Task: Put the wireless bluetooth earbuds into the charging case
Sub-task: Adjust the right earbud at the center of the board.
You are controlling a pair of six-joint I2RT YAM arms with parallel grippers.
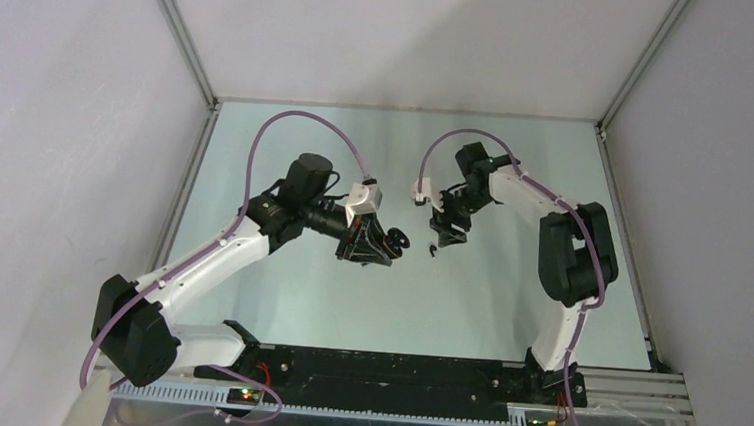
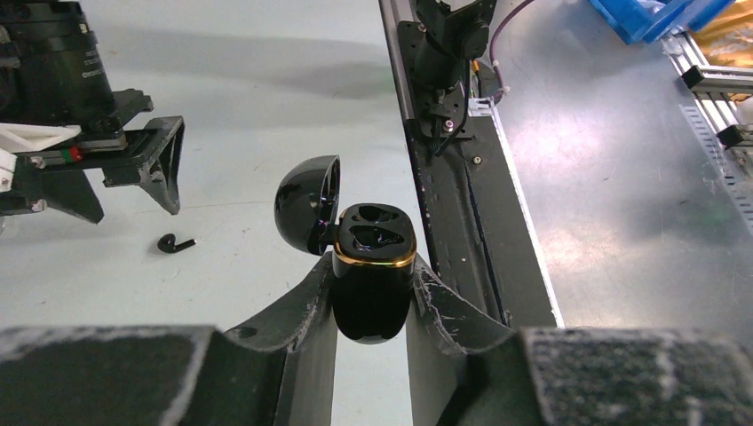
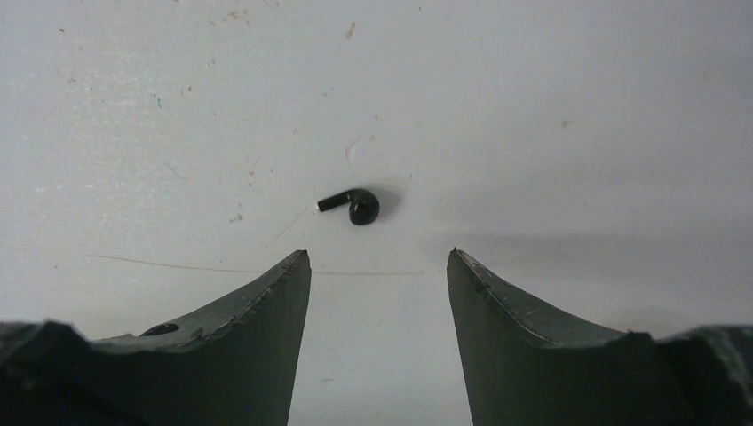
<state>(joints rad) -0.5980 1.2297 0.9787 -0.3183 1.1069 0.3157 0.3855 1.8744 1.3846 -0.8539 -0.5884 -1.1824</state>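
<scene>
My left gripper is shut on the glossy black charging case with a gold rim and holds it above the table. Its lid is hinged open to the left. I cannot tell whether its dark wells are filled. One black earbud lies on the table just ahead of my open, empty right gripper. The earbud also shows in the left wrist view, below the right gripper. From above, the left gripper with the case is left of the right gripper. No cream-white earbuds are in view.
The pale table is walled by an aluminium frame and grey panels. The black base rail runs along the near edge, with a blue bin beyond it.
</scene>
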